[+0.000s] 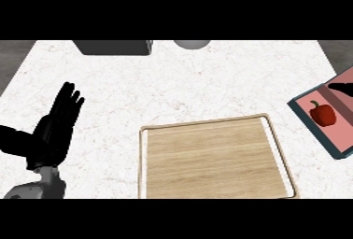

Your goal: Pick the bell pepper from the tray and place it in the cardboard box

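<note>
White speckled counter [172, 79], grey floor [14, 56]

- A black hand [55, 126] is showing at the left of the frame; it is matte and dark all over, with no markings that can be made out.
- Its fingers [69, 100] are appearing long, slim and evenly black, narrowing toward rounded tips.
- A broad black part is jutting out from the palm toward the left edge of the frame, thicker than the fingers.
- A grey forearm [41, 186] is joining the hand at the lower left of the frame, smooth and rounded, with a lighter sheen along its upper side and a narrower grey wrist section.
</note>
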You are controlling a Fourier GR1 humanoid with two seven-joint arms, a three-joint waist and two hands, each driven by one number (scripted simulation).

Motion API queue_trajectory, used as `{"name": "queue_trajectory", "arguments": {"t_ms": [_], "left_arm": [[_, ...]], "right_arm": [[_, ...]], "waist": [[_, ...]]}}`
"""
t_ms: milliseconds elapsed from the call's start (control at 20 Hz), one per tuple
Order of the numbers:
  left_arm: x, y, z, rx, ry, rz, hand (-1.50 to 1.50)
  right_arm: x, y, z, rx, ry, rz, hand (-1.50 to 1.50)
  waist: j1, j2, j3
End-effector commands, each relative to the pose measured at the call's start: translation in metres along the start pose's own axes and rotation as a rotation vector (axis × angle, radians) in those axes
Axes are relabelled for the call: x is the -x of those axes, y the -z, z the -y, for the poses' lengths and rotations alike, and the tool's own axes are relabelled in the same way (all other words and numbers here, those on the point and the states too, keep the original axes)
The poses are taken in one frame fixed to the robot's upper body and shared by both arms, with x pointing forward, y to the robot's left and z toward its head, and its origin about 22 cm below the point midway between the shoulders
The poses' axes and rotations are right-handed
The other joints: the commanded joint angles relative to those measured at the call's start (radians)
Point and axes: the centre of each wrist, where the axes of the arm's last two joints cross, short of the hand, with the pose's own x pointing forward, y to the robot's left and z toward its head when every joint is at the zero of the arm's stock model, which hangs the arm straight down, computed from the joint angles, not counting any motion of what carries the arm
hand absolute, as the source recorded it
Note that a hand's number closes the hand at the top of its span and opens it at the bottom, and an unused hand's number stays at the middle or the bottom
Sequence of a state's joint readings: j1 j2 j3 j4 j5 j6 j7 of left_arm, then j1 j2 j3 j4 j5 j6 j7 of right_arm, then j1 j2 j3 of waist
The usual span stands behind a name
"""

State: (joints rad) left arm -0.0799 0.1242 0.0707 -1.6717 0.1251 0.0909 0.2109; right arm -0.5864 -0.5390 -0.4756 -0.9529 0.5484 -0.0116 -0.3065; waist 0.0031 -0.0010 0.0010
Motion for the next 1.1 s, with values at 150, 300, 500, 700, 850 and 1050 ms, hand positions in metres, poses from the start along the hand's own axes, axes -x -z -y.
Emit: {"name": "queue_trajectory", "arguments": {"t_ms": [150,300,500,700,850,1050], "left_arm": [[0.001,0.003,0.005,-0.006,-0.009,0.0,0.0],[0.005,0.001,0.014,0.01,-0.012,0.006,0.0],[0.0,0.0,0.017,-0.011,0.002,0.015,0.0],[-0.011,0.01,-0.005,0.013,-0.005,0.015,0.0],[-0.008,0.003,-0.004,0.01,0.004,0.005,0.0],[0.005,-0.004,0.022,0.008,-0.001,0.001,0.0]], "right_arm": [[0.014,0.004,0.026,0.068,0.45,-0.067,-1.5],[0.032,-0.003,0.054,0.121,0.53,-0.094,-1.5],[0.062,-0.042,0.068,0.164,0.547,-0.105,-1.5],[0.077,-0.028,0.086,0.237,0.548,-0.109,-1.5],[0.102,-0.06,0.111,0.243,0.565,-0.09,-1.5],[0.111,-0.069,0.11,0.241,0.544,-0.092,-1.5]], "waist": [[-0.013,-0.001,-0.001],[-0.006,0.002,0.0],[-0.013,-0.002,-0.001],[0.009,0.005,0.0],[0.004,0.004,0.0],[0.005,0.004,0.0]]}}
